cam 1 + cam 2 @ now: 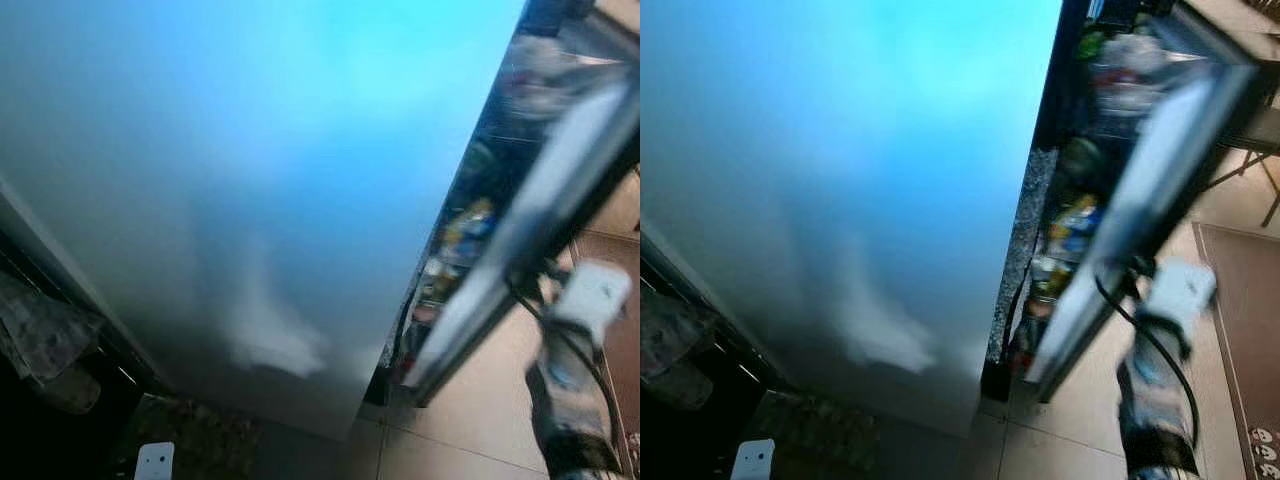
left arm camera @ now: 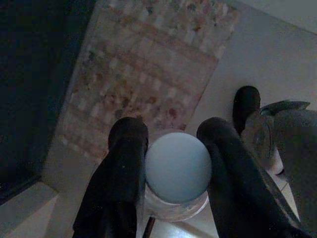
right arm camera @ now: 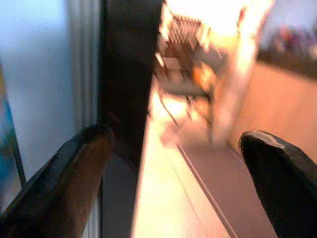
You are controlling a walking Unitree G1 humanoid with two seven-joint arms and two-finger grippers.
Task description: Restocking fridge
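**Risks**

- The fridge door [image 1: 1140, 210] stands ajar, running diagonally through the right of the head views. The right arm is raised beside its lower edge, at the lower right of the frame. A swing of that arm could strike the door, slamming it or knocking the door-shelf contents [image 1: 1072, 228] loose.
- The right hand [image 3: 173, 163] has its fingers spread wide and grips nothing. The door edge lies beside one finger, at the left of the wrist frame. Whether any finger touches the door cannot be determined. If it does not, a pull would miss and the door would stay only partly open.
- The left hand [image 2: 171, 168] is clamped on a bottle with a pale blue cap [image 2: 178, 166], one finger pressed against each side of the cap. The grip appears to bear on the rounded cap. This is judged a slip risk: a jolt could let the bottle rotate or drop to the patterned rug [image 2: 143, 69] seen beyond it.
- The head views are blurred, so the gap into the fridge is hard to gauge.

**Task item**

The bottle shows a smooth, matte, pale blue cap above a clear shoulder. It sits between the left fingers, centre bottom of the left wrist frame. Its body and label are hidden.
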